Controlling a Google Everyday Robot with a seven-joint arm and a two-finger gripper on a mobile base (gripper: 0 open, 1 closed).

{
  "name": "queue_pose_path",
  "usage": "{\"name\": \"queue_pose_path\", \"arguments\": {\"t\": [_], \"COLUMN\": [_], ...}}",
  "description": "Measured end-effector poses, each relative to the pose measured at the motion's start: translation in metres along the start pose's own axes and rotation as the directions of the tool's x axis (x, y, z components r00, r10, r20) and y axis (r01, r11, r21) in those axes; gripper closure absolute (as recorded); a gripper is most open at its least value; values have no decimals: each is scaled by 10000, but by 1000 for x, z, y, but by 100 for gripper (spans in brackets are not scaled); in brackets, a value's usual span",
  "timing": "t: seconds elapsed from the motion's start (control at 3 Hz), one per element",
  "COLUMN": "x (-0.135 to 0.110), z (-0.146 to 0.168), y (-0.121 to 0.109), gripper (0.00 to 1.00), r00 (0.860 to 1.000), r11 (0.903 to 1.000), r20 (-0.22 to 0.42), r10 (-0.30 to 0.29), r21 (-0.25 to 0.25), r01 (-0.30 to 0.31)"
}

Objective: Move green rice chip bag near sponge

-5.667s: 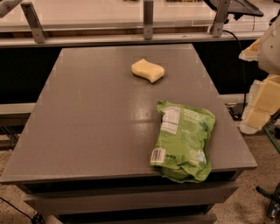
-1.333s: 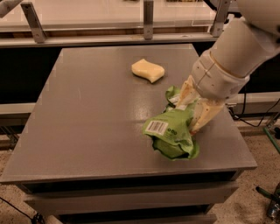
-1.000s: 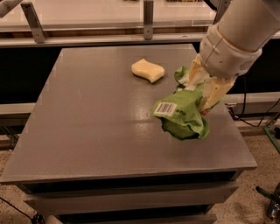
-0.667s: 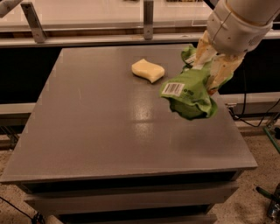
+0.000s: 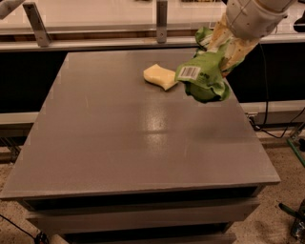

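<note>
The grey table fills most of the camera view, and directions here treat its top as a clock face with 12 at the far edge. The white arm enters from the upper right, at about 1 o'clock, and slopes down towards the far right part of the tabletop. At its end the gripper is clenched on the green rice chip bag. Its cream fingers pinch the top of the foil from either side, and a fold of green pokes out above them. The bag hangs crumpled below the gripper at about 2 o'clock from the table's centre and looks lifted clear of the surface, with a dim shadow on the grey top beneath it. Its white barcode label faces the camera on the corner pointing to 9 o'clock. The sponge lies flat on the table at roughly 1 o'clock from the centre, towards the far edge. The bag is just beside it at its 3 o'clock, and the barcode corner meets the sponge's right edge in this view; whether the two touch cannot be told. Beyond the table at 12 o'clock a pale rail runs across, with metal posts rising from it. Dark cables trail down at 3 o'clock over the speckled floor.
</note>
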State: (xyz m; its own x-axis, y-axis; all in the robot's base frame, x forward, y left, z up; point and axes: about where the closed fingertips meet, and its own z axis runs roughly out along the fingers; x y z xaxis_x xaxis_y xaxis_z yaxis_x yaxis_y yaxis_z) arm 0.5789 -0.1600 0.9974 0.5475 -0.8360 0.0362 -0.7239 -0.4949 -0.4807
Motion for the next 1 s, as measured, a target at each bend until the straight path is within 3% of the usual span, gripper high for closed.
{"name": "queue_pose_path", "arguments": {"t": [0.33,0.67,1.0], "x": [17,41,51], "z": [21,37,46], "y": [-20,-34,-43], "gripper": [100,83,59], "r00": [9994,9981,9954], "r11": [9988,9975,9945], "r20": [-84,-155,-199], "r10": [-342,-593,-933], "r21": [335,375,468], "r01": [344,598,941]}}
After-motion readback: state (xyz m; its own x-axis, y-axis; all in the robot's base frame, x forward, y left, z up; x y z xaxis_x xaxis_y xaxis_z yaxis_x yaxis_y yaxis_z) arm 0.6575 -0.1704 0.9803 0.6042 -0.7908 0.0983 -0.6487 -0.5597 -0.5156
